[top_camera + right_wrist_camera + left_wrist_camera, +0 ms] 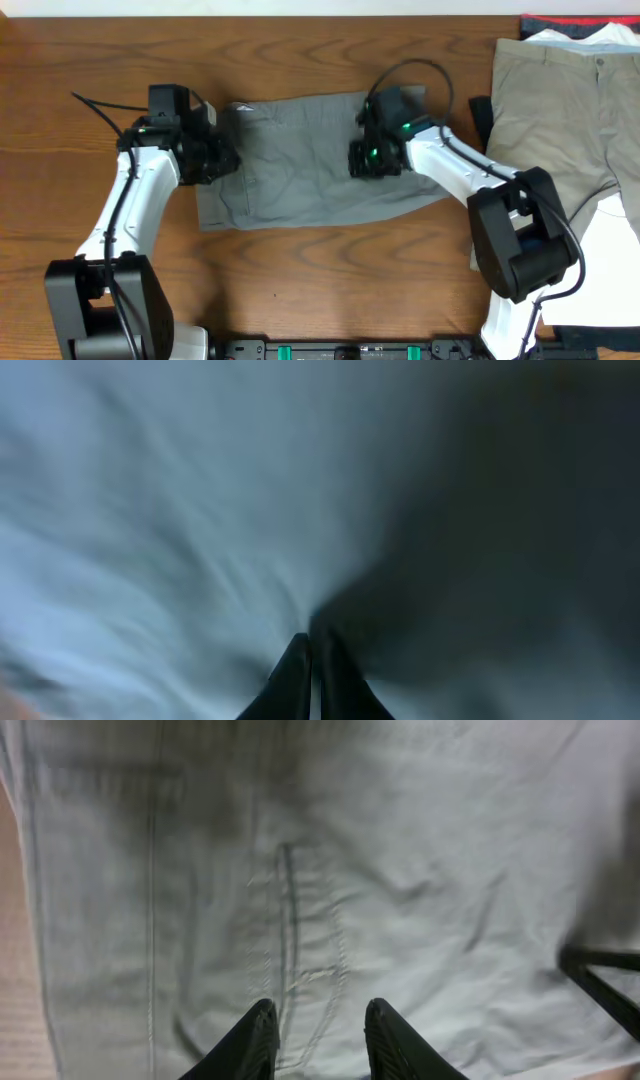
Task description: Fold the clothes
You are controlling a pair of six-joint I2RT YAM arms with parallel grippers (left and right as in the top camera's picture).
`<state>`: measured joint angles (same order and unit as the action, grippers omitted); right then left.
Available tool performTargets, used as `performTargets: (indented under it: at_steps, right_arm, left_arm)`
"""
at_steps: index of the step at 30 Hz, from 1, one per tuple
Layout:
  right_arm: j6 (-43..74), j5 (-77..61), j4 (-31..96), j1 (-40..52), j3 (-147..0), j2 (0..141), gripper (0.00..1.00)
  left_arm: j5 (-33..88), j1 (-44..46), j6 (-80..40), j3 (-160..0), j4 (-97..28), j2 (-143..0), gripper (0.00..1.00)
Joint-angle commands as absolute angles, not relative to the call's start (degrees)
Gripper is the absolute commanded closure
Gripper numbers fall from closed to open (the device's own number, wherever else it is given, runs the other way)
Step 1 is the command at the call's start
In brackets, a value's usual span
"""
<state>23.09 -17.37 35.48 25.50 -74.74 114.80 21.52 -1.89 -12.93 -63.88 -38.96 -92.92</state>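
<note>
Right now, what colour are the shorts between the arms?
The shorts are plain grey; overhead view shows it best.

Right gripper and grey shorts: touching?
Touching. The right wrist view shows the right gripper shut on a gathered fold of the grey shorts.

overhead: high above, facing straight down; whole table (300, 290).
left wrist: behind left pincer (318, 1020), close over grey shorts (420, 870).
right wrist: behind right pincer (312, 650), closer, blurred.
shared: shorts ahead of both pincers.
</note>
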Motion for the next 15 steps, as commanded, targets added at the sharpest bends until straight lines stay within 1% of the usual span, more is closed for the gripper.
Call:
performTargets:
  at_steps: [1, 5, 8, 11, 13, 15]
  right_arm:
    - [18.41, -7.22, 41.10, 24.84, -74.46, 115.02, 0.96]
    - [18.26, -1.85, 47.48, 20.78, -74.17, 115.04, 0.97]
    - [18.39, -1.72, 49.15, 15.86, -74.17, 115.02, 0.97]
    - [18.26, -1.96, 50.48, 10.79, -74.19, 115.02, 0.93]
    - [17.50, -2.02, 51.24, 8.21, -74.19, 115.02, 0.92]
    - [14.39, -3.75, 51.66, 6.07, -74.19, 115.02, 0.92]
  left_arm:
    - [16.58, -0.80, -11.64, -59.96, -39.20, -93.78, 0.68]
    - [11.97, -0.67, -11.64, -55.96, -37.91, -94.91, 0.68]
    - [10.76, -0.67, -11.64, -52.80, -35.75, -95.68, 0.68]
    - [10.83, -0.67, -11.66, -50.46, -33.93, -96.25, 0.68]
    - [10.83, -0.67, -11.66, -49.84, -33.61, -96.64, 0.68]
    - [10.83, -0.67, -11.66, -49.82, -33.56, -97.10, 0.68]
